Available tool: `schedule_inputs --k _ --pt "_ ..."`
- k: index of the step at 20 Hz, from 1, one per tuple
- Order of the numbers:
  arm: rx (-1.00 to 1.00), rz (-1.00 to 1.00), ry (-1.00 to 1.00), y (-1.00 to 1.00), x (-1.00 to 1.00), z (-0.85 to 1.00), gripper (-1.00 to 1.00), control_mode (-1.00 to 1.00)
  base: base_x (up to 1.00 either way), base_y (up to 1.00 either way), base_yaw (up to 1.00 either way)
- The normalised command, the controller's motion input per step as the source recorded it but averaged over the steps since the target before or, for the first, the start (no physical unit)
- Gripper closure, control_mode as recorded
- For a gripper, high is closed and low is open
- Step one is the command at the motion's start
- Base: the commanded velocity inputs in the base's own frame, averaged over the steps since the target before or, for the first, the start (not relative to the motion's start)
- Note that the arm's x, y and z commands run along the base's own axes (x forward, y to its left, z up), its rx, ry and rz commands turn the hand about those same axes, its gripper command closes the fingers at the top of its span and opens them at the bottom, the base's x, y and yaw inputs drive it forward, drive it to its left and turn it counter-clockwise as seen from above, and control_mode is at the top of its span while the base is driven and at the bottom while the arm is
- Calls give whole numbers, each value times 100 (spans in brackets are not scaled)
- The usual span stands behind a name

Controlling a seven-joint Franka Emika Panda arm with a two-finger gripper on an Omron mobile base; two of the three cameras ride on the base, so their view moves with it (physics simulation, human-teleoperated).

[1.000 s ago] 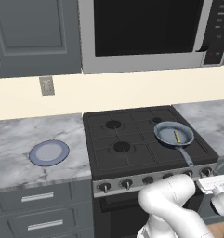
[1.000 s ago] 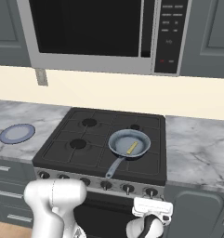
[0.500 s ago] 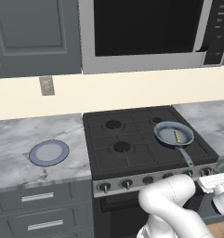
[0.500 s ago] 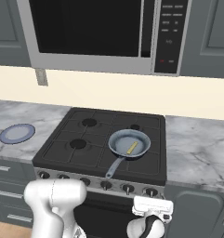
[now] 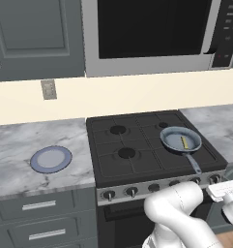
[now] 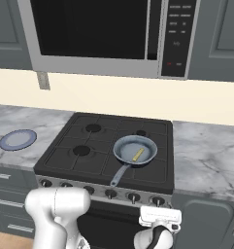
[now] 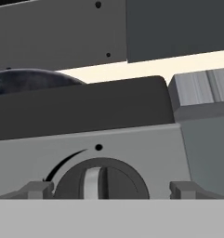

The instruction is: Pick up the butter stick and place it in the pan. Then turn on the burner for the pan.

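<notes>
I am steering a white robot arm at a black gas stove [image 5: 137, 145] set into a grey marble desk [image 5: 21, 150]. The butter stick [image 5: 183, 142] already lies inside the pan [image 5: 180, 139], which sits on the front right burner. My gripper [image 7: 106, 189] is down at the stove's front panel, its two fingertips [image 7: 36, 189] spread wide on either side of a round burner knob [image 7: 100, 179], touching nothing. The knob's ridge stands upright. A blue-rimmed plate [image 5: 50, 159] rests on the desk, well apart to the left.

My worry is the closing: if the fingers shut off-centre they could slip round the knob without turning it. I also cannot confirm this knob feeds the pan's burner; the wrong one would heat bare grate.
</notes>
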Motion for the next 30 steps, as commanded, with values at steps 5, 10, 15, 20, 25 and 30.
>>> schedule_inputs --k 5,10,15,20,25,30 --pt "0 1 0 0 0 0 100 -100 0 0 0" --pt "0 0 0 0 0 0 100 -100 0 0 0" --pt "-3 3 0 0 0 0 100 -100 0 0 0" --pt "-9 1 0 0 0 0 100 -100 0 0 0" --pt "-13 0 0 0 0 0 100 -100 0 0 0" --pt "-14 0 0 0 0 0 100 -100 0 0 0"
